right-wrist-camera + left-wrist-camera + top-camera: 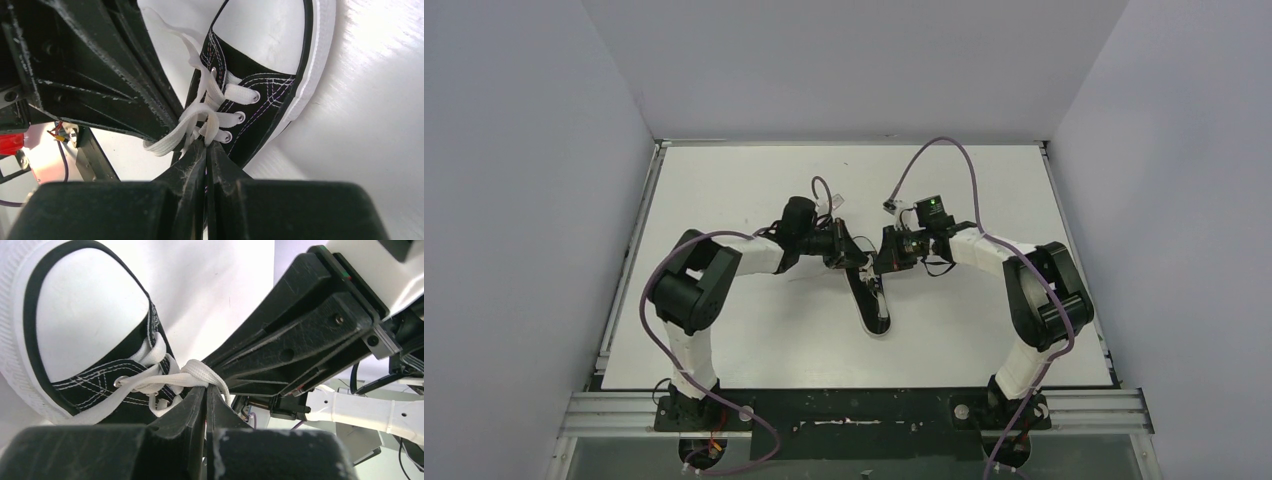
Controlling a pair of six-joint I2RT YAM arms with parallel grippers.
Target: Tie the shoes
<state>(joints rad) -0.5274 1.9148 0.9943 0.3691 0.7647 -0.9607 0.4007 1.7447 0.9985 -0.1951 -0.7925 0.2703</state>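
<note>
A small black canvas sneaker (871, 303) with white sole and toe cap lies mid-table, toe toward the arms. Both grippers meet over its laced end. My left gripper (206, 386) is shut on a white lace (197, 372) where the laces cross. The sneaker (90, 340) fills the left of that view. My right gripper (206, 142) is shut on a white lace (210, 125) beside the eyelets of the sneaker (260, 85). The left gripper (856, 262) and right gripper (879, 268) almost touch in the top view.
The white table (754, 340) has metal rails along its left and right edges. Purple cables (944, 150) loop above both arms. Grey walls close in the sides and back.
</note>
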